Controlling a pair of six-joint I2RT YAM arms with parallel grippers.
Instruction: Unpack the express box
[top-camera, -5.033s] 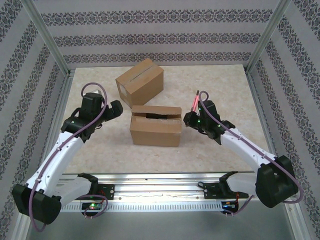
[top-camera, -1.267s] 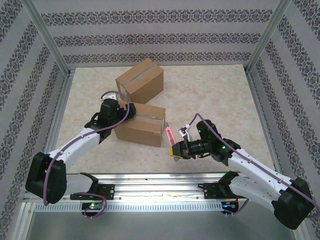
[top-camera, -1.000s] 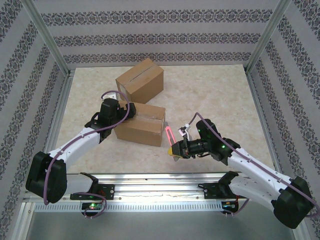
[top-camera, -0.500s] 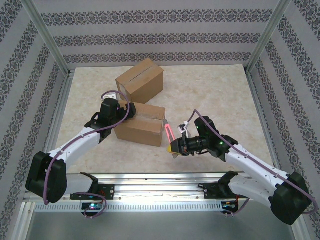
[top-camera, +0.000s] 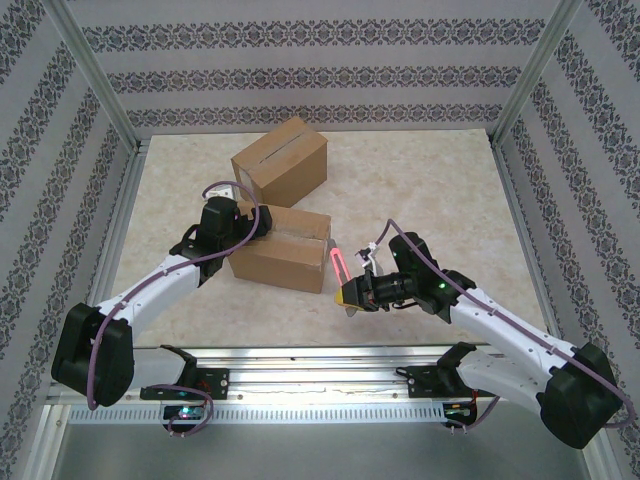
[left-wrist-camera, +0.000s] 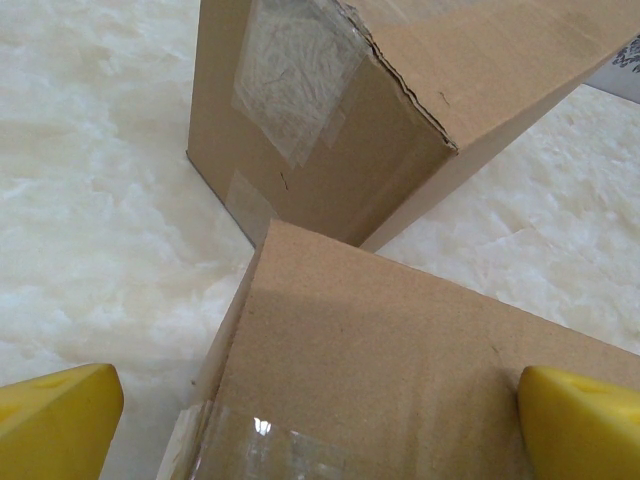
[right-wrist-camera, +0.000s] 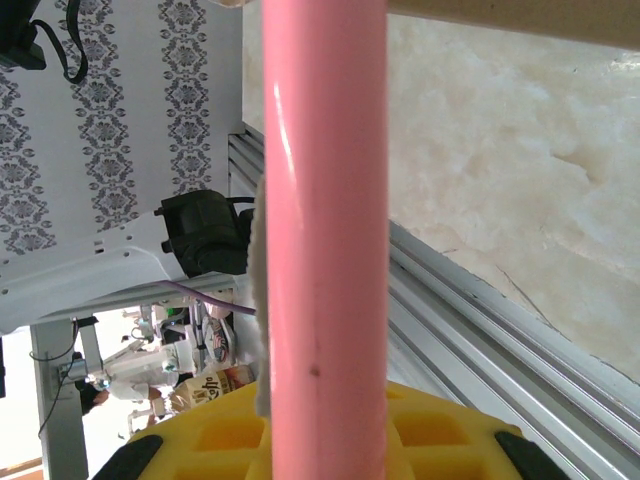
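The near cardboard box (top-camera: 281, 255) lies mid-table, its top seam taped. My left gripper (top-camera: 254, 222) rests over its back left corner. In the left wrist view the yellow fingertips (left-wrist-camera: 56, 419) stand wide apart, open, with the box top (left-wrist-camera: 380, 350) between them. My right gripper (top-camera: 353, 293) hovers just right of the box's front right corner, shut on a pink stick-like tool (top-camera: 338, 266) that points toward the box. In the right wrist view the pink tool (right-wrist-camera: 325, 200) runs up from the yellow gripper (right-wrist-camera: 325, 445) to the box's edge (right-wrist-camera: 520, 18).
A second, taped cardboard box (top-camera: 280, 160) (left-wrist-camera: 370, 110) stands just behind the near one, almost touching it. A metal rail (top-camera: 320, 365) runs along the table's front edge. Patterned walls and frame posts enclose the table; bare tabletop (top-camera: 440, 190) lies to the right.
Since five seconds ago the near box has shifted left and the left gripper has come onto it. The right gripper came forward and left with the pink tool, and is now still.
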